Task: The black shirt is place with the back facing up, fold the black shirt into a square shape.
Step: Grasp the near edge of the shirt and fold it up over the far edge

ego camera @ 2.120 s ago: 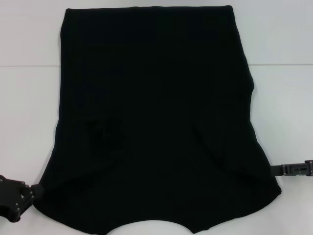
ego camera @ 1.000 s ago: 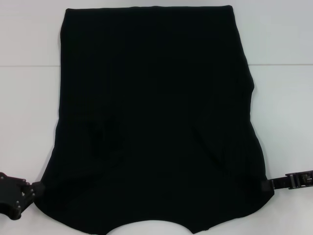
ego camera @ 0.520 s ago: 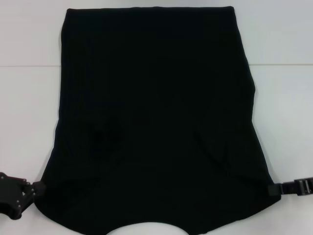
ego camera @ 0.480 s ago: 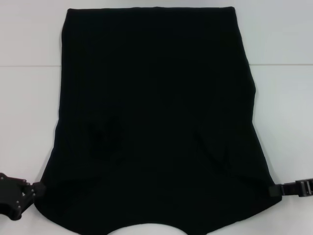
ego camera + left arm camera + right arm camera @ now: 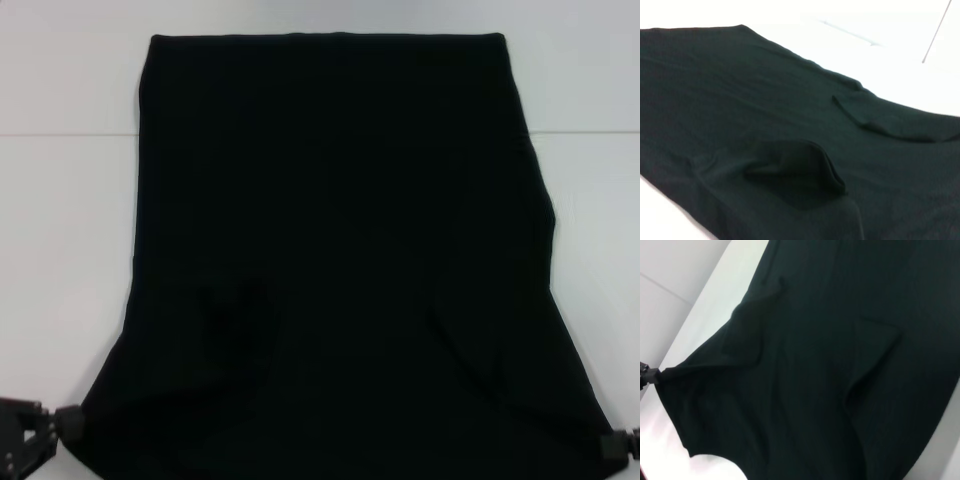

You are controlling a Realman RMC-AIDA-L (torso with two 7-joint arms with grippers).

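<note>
The black shirt lies on the counter, sleeves apparently already folded in. Left gripper and right gripper pinch its near corners; folding lengthwise remains.

One shirt, black, spread across most of the head view from 12 o'clock down to 6 o'clock; on it two tucked-in folds show, one toward 7 o'clock and one toward 5 o'clock

Two grippers: the left gripper at 8 o'clock, at the shirt's near corner, and the right gripper at 4 o'clock, at the other near corner

One table, white
</note>
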